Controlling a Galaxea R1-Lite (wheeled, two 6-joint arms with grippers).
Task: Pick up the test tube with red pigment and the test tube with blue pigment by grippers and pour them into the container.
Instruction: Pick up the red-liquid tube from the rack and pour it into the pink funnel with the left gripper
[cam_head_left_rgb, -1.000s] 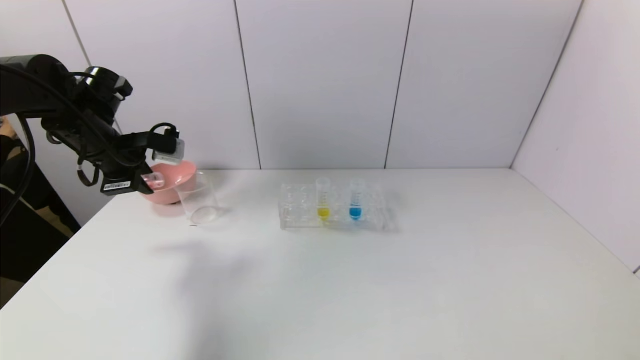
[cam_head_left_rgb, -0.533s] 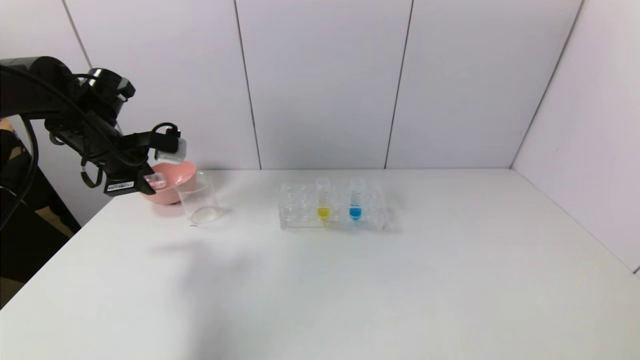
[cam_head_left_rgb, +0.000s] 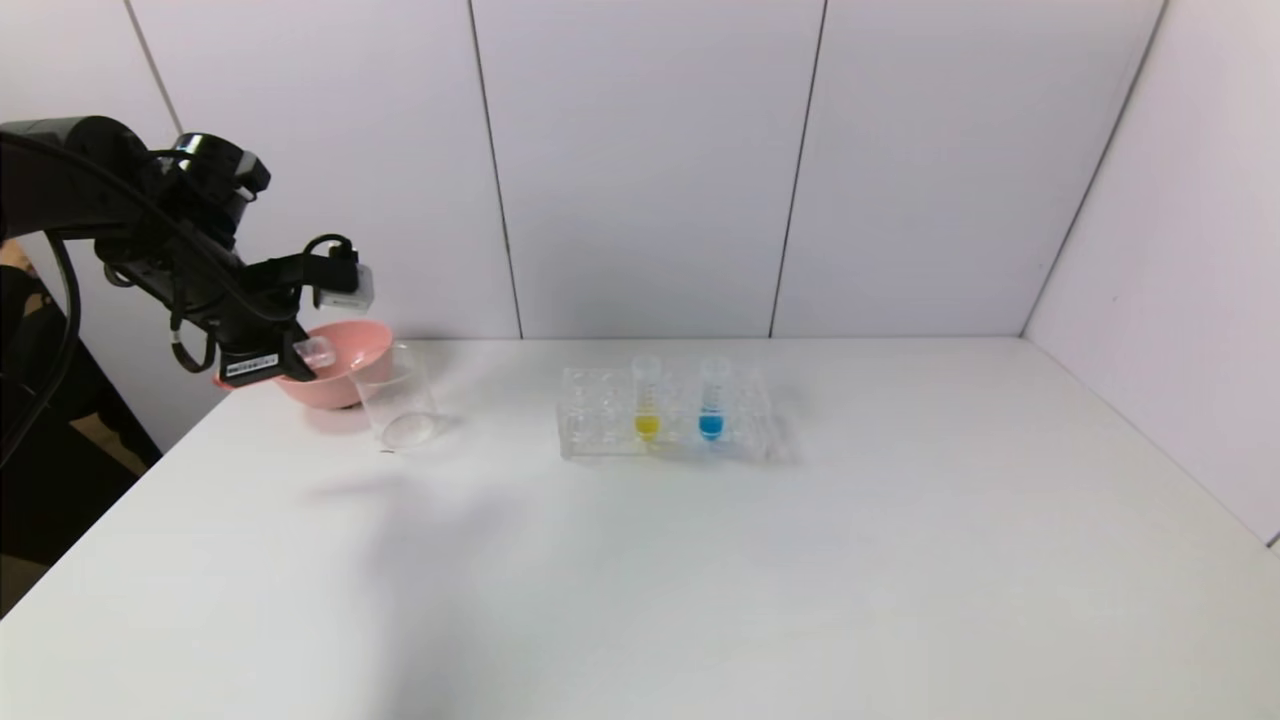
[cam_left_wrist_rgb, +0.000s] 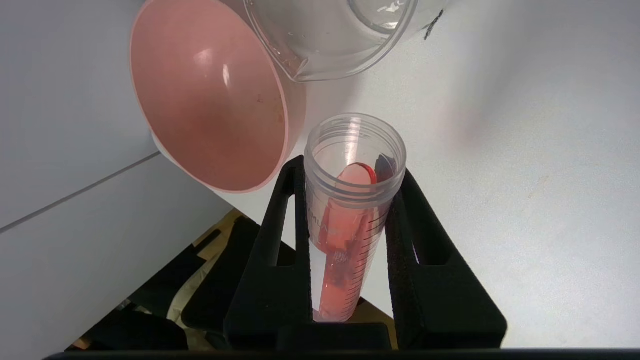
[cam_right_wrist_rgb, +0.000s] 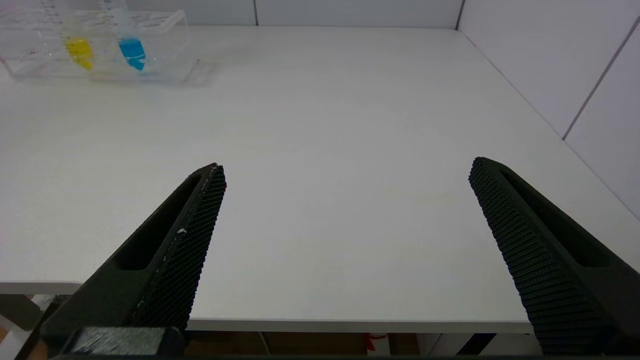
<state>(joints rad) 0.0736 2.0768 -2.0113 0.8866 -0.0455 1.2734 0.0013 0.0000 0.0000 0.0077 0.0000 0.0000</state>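
Red liquid creeps along the test tube with red pigment (cam_left_wrist_rgb: 350, 220), which our left gripper (cam_left_wrist_rgb: 345, 200) clamps tight between its jaws, tipped nearly level at the table's far left. Its mouth sits short of the container (cam_head_left_rgb: 395, 395), closer to the pink bowl (cam_head_left_rgb: 345, 360). We judge it best to carry the mouth over the container's rim before tilting further, then pour slowly. The test tube with blue pigment (cam_head_left_rgb: 711, 400) waits in the rack (cam_head_left_rgb: 600, 420). Our right gripper (cam_right_wrist_rgb: 345, 210) hangs wide open near the table's front edge.

Pink bowl (cam_head_left_rgb: 345, 358); red tube (cam_left_wrist_rgb: 347, 220); blue tube (cam_head_left_rgb: 711, 400); black fingers (cam_left_wrist_rgb: 272, 260).
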